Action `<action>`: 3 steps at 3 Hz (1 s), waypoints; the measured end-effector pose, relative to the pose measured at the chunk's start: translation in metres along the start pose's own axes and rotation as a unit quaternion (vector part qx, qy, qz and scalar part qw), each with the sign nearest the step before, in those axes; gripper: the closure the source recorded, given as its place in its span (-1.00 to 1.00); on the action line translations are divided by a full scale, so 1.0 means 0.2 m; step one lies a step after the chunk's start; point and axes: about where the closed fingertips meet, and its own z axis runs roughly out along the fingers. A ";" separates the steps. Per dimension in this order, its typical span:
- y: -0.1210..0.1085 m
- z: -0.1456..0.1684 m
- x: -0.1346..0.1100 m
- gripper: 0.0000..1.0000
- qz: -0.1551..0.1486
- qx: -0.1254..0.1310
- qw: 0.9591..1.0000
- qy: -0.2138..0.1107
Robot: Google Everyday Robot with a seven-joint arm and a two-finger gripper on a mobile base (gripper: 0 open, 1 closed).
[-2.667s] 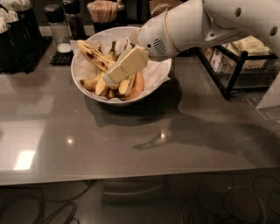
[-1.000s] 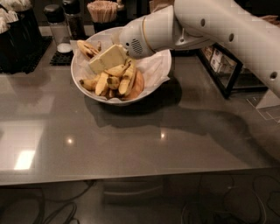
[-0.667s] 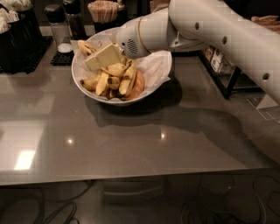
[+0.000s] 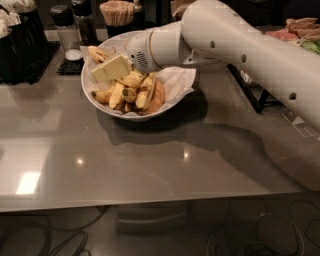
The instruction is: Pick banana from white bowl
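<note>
The white bowl [image 4: 98,106] with its crinkled paper lining [image 4: 178,80] stands at the back of the grey table. It holds several yellow bananas, with a bunch [image 4: 131,93] in the middle. A longer banana [image 4: 96,52] with brown patches lies at the bowl's far left. It is partly hidden behind my gripper [image 4: 111,68]. The gripper is low inside the bowl's left half, just over the bananas and right beside the brown-patched one. The white arm reaches in from the right.
A black rack [image 4: 20,47], a shaker [image 4: 64,25] and a cup of sticks [image 4: 118,12] stand behind the bowl to the left. A black wire stand [image 4: 250,87] with packed food [image 4: 299,31] is at the right. The table's front edge [image 4: 150,201] is near.
The arm has swung left and the gripper has moved from the bowl's middle to its far left, lower over the bananas. The bananas have not visibly moved.
</note>
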 end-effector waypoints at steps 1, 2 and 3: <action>-0.01 0.02 0.05 -0.78 0.008 0.019 1.000 0.008; -0.02 0.06 0.10 -0.74 0.010 0.028 0.999 0.021; -0.03 0.08 0.14 -0.68 0.011 0.035 0.999 0.039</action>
